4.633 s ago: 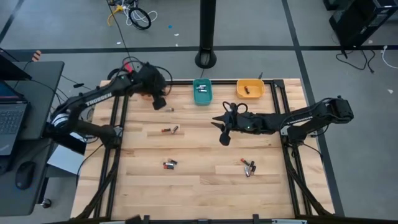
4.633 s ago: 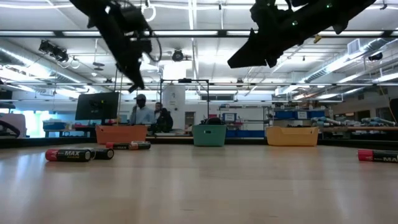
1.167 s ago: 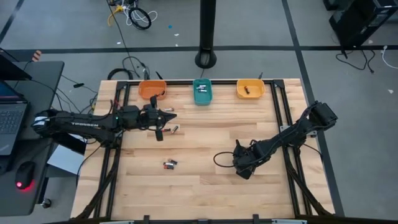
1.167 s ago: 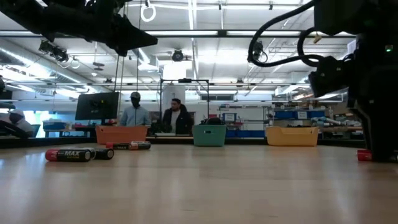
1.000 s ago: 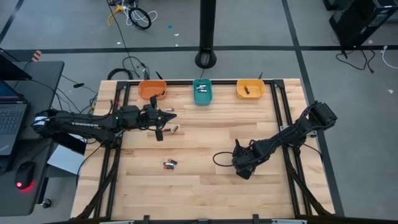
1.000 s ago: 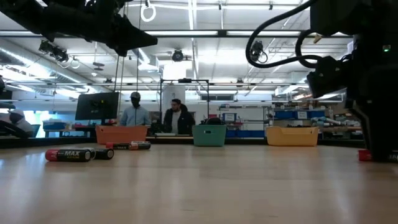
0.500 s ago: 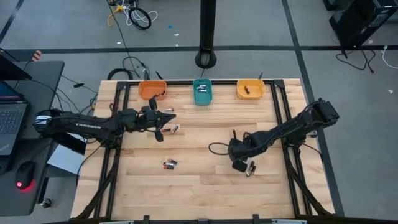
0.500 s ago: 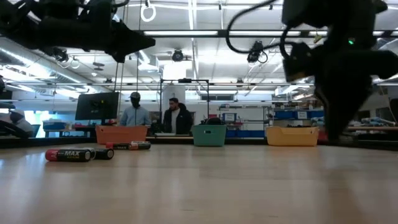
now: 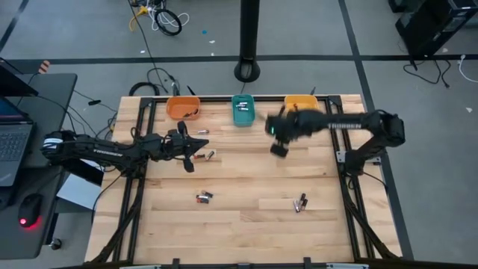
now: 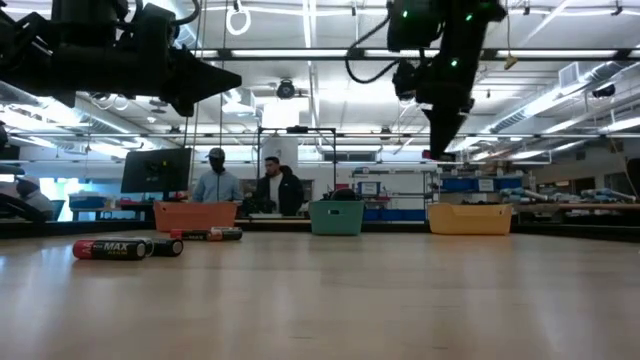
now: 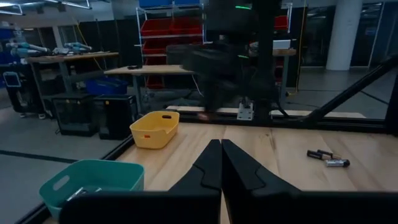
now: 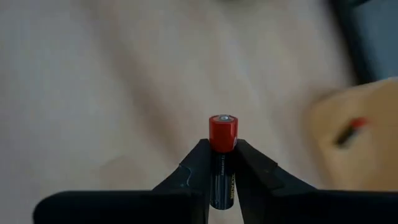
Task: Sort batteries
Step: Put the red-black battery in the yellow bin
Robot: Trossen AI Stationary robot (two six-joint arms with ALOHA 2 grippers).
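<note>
Wooden table [image 9: 239, 224]; three bins along its far edge: orange bin [image 9: 182, 108], teal bin [image 9: 243, 110], yellow bin [image 9: 300, 104].

Left gripper [image 9: 203, 141] hangs over the table's left half near the orange bin, fingers pressed together, empty.

Right gripper [image 9: 278, 149] is raised between the teal and yellow bins, clenched on one battery [image 12: 222, 158]: black body, red cap, end-on between the fingers.

Loose batteries: pair [image 9: 205, 197] left of centre, pair [image 9: 300, 202] at right, a few by the left gripper.

Held cell's label is unreadable; its lower end shows between the fingers. Batteries in all three bins.
</note>
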